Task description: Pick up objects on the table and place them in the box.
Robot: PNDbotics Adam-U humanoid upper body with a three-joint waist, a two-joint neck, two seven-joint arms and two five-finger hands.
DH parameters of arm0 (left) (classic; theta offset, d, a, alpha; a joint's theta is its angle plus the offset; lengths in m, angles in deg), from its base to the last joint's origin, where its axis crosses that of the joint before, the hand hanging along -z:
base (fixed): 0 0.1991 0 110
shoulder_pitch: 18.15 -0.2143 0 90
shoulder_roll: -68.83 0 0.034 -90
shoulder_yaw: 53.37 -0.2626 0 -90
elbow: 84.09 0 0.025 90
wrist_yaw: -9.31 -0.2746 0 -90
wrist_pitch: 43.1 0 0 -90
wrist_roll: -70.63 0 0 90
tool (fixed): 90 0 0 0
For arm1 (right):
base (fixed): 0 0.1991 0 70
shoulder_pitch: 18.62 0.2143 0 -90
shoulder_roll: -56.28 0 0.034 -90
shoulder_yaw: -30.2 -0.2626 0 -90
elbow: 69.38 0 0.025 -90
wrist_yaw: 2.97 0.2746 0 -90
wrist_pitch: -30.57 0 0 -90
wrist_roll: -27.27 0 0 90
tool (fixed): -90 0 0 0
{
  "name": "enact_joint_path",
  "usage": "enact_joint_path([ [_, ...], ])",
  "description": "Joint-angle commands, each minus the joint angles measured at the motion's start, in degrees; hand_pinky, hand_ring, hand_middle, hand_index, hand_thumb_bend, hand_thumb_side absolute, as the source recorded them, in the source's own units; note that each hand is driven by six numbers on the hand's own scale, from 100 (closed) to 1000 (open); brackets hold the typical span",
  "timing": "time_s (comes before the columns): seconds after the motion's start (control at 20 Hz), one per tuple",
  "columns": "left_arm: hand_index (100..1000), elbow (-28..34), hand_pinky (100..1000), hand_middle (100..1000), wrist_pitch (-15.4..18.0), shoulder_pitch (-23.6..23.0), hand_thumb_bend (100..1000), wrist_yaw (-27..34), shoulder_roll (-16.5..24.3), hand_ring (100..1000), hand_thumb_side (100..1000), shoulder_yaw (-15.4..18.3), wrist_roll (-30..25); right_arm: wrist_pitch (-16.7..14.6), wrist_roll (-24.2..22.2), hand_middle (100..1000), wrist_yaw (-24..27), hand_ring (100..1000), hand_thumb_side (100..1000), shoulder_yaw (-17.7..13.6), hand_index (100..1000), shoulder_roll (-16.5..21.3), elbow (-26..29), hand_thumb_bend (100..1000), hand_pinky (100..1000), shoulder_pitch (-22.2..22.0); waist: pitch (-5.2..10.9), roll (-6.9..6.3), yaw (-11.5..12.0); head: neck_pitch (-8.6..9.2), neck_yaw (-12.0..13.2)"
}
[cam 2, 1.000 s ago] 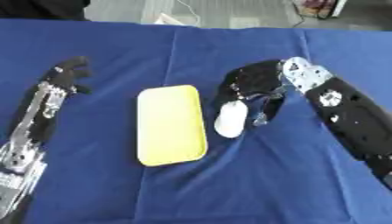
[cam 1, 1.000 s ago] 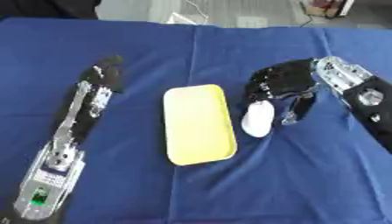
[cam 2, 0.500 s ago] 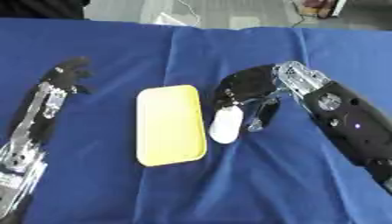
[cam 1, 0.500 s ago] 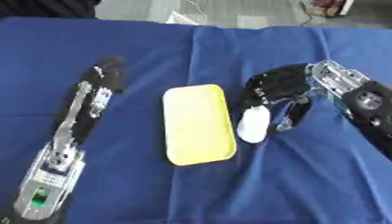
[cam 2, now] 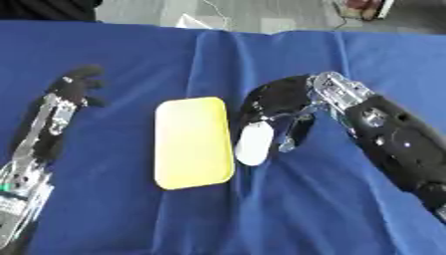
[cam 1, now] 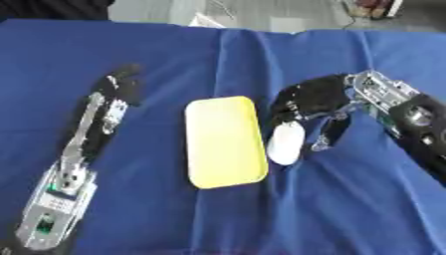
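Observation:
A white oval object [cam 1: 285, 143] lies on the blue cloth just right of a flat yellow tray [cam 1: 224, 141] with rounded corners. My right hand [cam 1: 318, 94] arches over the object's far end. Its fingers [cam 1: 283, 112] curve down at the object's upper left, and its thumb [cam 1: 324, 141] hangs a little to the object's right with a gap showing between them. The object rests on the cloth. My left hand [cam 1: 118, 89] lies at the left, fingers relaxed and pointing away, holding nothing.
A blue cloth [cam 1: 174, 60] covers the whole table, with a fold running from the far edge toward the tray. My left forearm [cam 1: 69, 174] stretches along the left side down to the lower left corner. Floor and a white item [cam 1: 205, 20] show beyond the far edge.
My right hand has barely moved, staying over the white object, its fingers still curving round the object's far end. The left arm has stayed where it was.

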State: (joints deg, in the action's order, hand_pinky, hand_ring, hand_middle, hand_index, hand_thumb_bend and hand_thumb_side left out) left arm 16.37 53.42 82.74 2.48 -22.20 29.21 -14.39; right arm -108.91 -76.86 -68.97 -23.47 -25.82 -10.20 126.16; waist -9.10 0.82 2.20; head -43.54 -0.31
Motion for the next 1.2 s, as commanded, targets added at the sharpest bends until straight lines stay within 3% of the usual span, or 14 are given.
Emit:
enact_joint_path([
  [0.05, 907, 0.9, 642, 849, 0.1, 0.4, 475, 0.3, 1.0, 787, 931, 0.0, -0.2, -2.5, -4.0, 756, 1.4, 787, 443, 0.0, 852, 1.1, 0.9, 670, 872, 0.8, 0.65, -0.03, 0.0, 0.79, 0.5],
  [0.1, 907, 0.9, 642, 850, 0.1, 0.4, 474, 0.3, 1.1, 788, 931, 0.0, -0.2, -2.5, -4.6, 688, 1.8, 714, 422, -0.1, 788, 1.3, 1.1, 661, 827, 1.0, 0.67, -0.02, -0.1, 0.79, 0.5],
  [0.25, 907, 0.9, 642, 850, 0.1, 0.3, 474, 0.3, 1.1, 788, 932, 0.0, -0.2, -2.5, -6.0, 644, 3.3, 674, 408, -0.4, 761, 2.3, 2.4, 657, 805, 1.3, 0.68, 0.01, -0.2, 0.79, 0.7],
  [0.5, 908, 0.9, 643, 851, 0.1, 0.3, 473, 0.3, 1.1, 788, 931, 0.1, -0.2, -2.5, -7.7, 527, 5.3, 559, 362, -0.9, 629, 3.3, 3.7, 642, 734, 1.5, 0.7, 0.01, -0.3, 0.76, 0.7],
  [1.2, 908, 0.9, 643, 851, 0.1, 0.3, 471, 0.3, 1.1, 789, 932, 0.1, -0.2, -2.5, -9.2, 491, 7.7, 547, 362, -1.7, 592, 3.6, 4.0, 636, 716, 1.1, 0.69, -0.01, -0.2, 0.75, 0.8],
])
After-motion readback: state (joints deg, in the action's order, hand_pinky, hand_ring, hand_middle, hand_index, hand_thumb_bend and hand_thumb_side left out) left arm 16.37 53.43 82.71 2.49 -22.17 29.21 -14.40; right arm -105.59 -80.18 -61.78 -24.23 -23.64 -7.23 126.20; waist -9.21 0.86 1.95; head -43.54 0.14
